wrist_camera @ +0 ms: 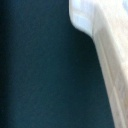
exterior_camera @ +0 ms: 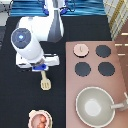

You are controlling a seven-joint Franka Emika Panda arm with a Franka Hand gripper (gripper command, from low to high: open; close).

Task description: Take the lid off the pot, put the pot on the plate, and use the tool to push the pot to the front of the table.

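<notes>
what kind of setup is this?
Likely a toy-kitchen manipulation bench: pinkish-brown stove panel with black burners, large grey-beige sink, small pink pot on a black table. The hand holds a cream spatula.

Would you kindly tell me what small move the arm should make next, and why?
Probably bring the cream-white slotted spatula down to the table, away from the small pale pink pot. The gripper is at its handle end, the pale pink round lid lies on the stove, and the pot already sits on the black table.
</notes>
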